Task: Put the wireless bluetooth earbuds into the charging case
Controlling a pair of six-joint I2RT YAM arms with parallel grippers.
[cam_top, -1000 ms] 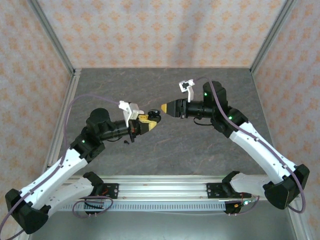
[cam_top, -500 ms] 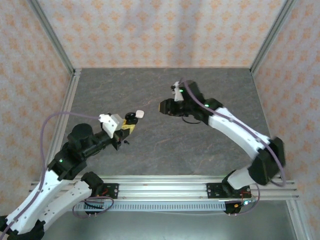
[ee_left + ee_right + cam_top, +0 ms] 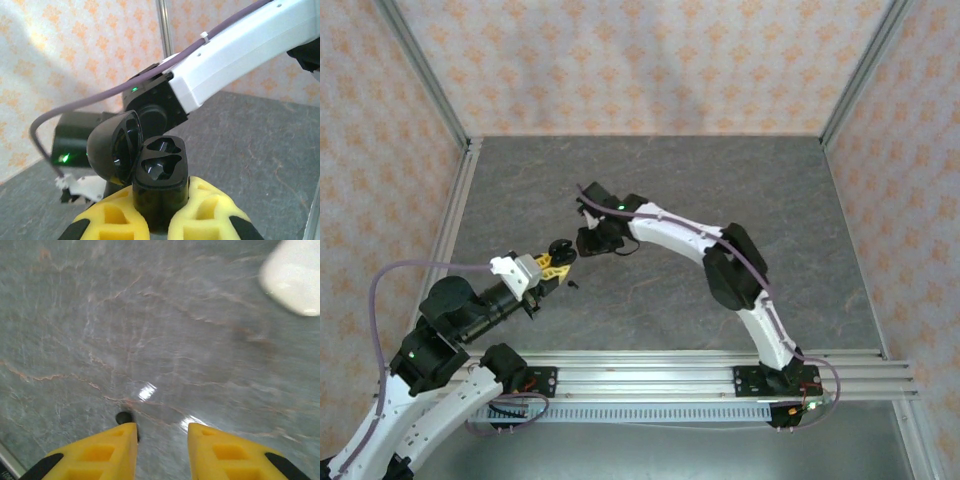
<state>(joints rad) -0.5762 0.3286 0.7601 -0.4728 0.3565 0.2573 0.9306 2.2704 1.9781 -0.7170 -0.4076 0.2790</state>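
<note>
My left gripper point(image 3: 161, 202) is shut on a black charging case point(image 3: 160, 167), held upright with its lid point(image 3: 111, 146) hinged open to the left; both sockets look empty. From above, the left gripper point(image 3: 546, 266) holds the case point(image 3: 560, 248) left of centre. My right gripper point(image 3: 161, 430) is open, pointing down close over the table. One tiny black earbud point(image 3: 123, 417) lies on the table just off the tip of its left finger point(image 3: 107, 447). In the top view the right gripper point(image 3: 591, 241) hangs beside the case, and a black earbud point(image 3: 573, 283) lies below it.
A blurred white object point(image 3: 294, 281) sits at the upper right of the right wrist view; I cannot tell what it is. The right arm point(image 3: 670, 225) stretches across the middle of the grey stone tabletop point(image 3: 740, 190). Patterned walls close in three sides.
The right arm has swung left and dropped its gripper toward the table near the case. The left arm has pulled back toward the near left, still holding the open case.
</note>
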